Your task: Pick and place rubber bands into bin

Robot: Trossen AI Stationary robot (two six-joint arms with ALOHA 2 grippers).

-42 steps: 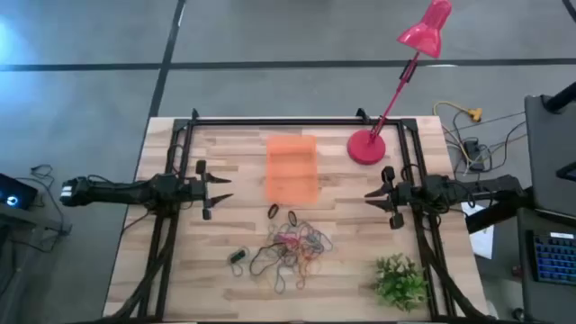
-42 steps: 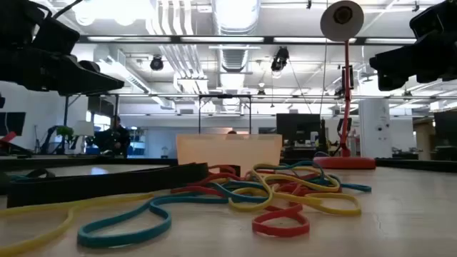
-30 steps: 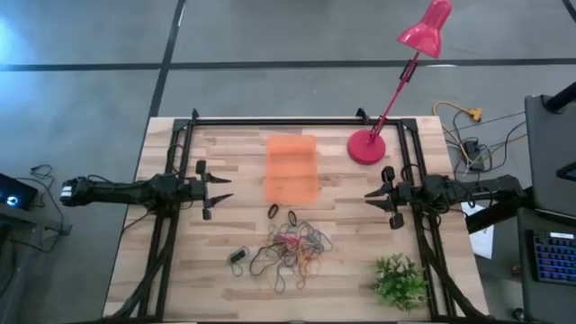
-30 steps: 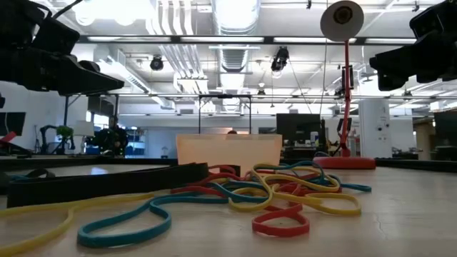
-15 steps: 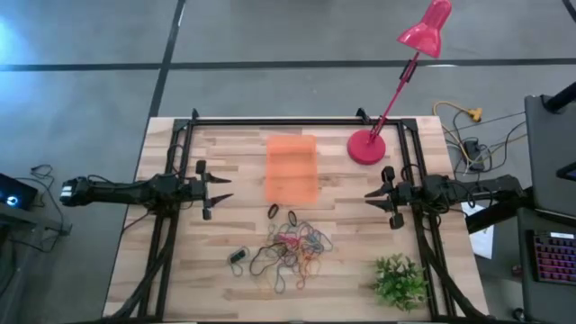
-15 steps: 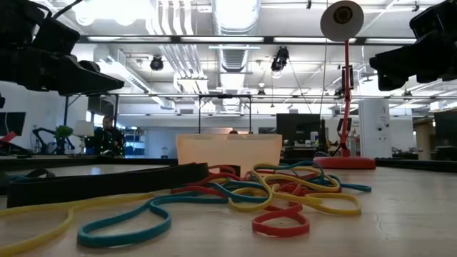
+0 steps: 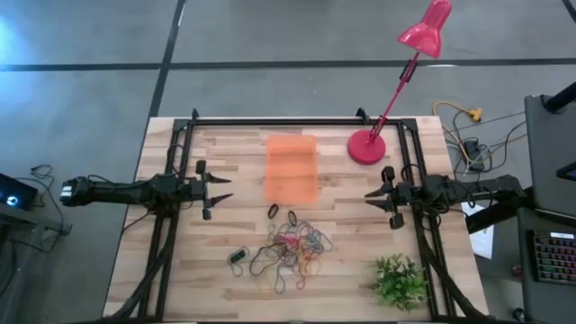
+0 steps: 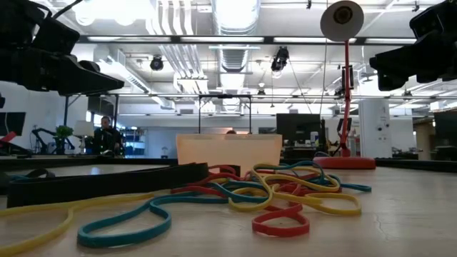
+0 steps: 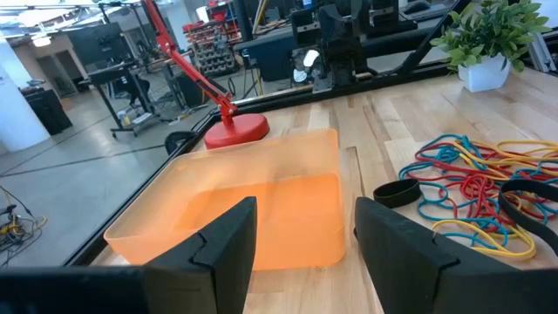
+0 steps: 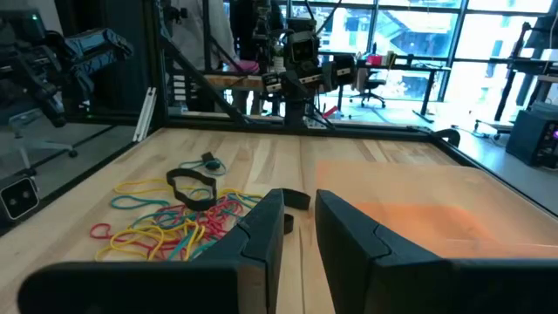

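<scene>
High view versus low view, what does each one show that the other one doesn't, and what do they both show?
Only the high view shows the small potted plant at the table's near right corner and the lone black band lying between bin and pile. Only the low view shows the room behind the table, with a person far back. Both show the orange bin, the pile of rubber bands in front of it, the red lamp and the two grippers.
</scene>
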